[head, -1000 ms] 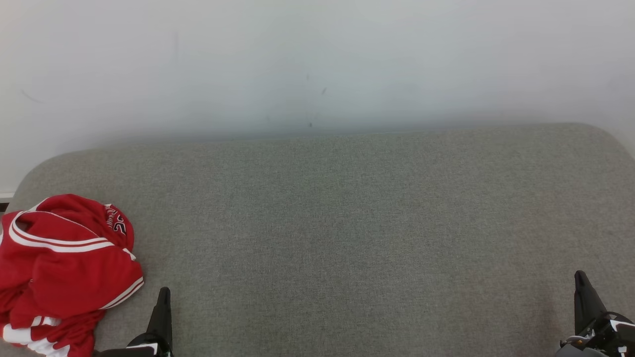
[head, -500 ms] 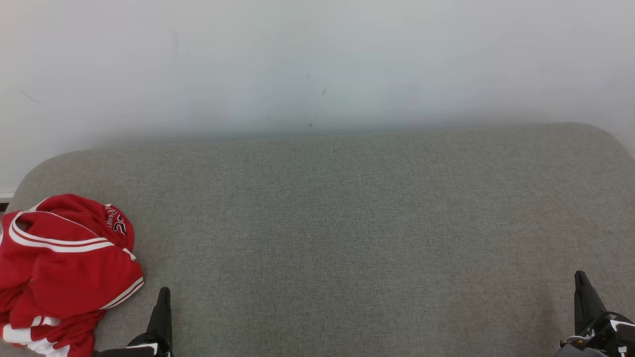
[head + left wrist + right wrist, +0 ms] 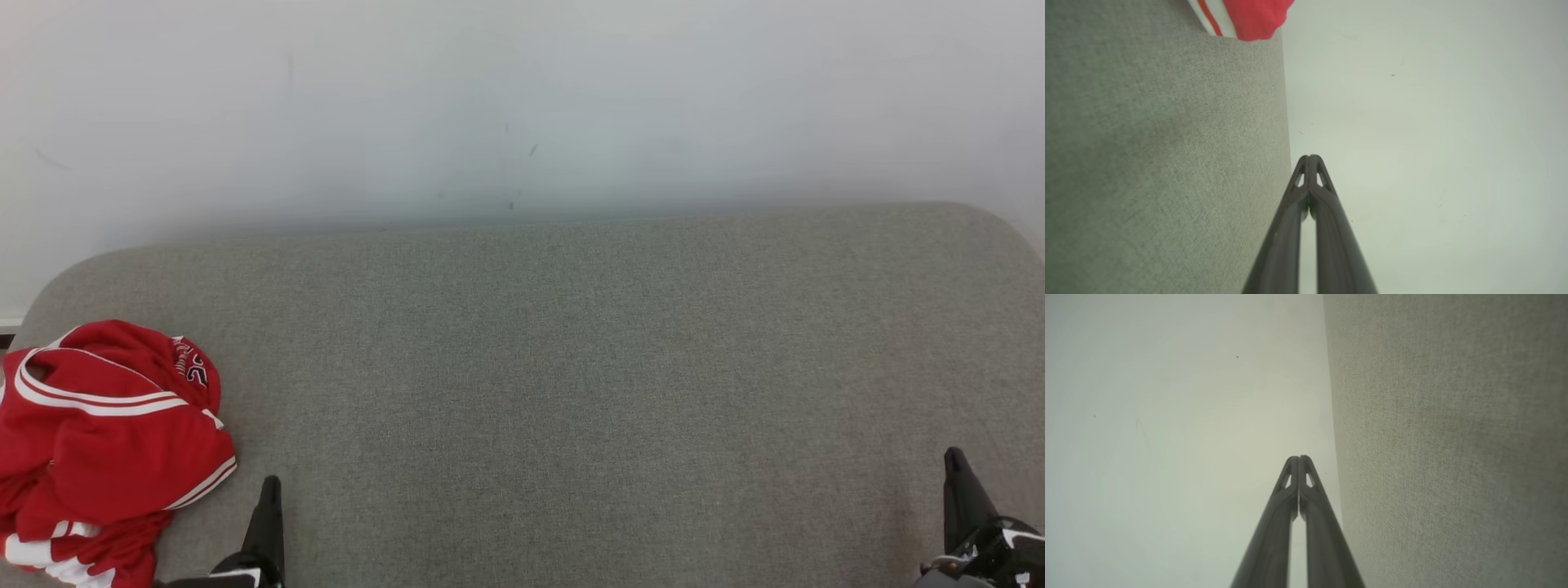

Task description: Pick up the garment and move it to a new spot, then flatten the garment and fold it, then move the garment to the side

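At the left of the surface (image 3: 571, 367), the garment (image 3: 106, 441) is not yet picked up; left end effector (image 3: 269, 487) and right end effector (image 3: 952, 459) are clenched empty, so opening is judged needed.

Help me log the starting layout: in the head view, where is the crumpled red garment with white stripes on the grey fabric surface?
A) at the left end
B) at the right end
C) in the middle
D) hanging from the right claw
A: the crumpled red garment with white stripes lies bunched at the left end of the grey fabric surface, just left of the shut left claw, which holds nothing.
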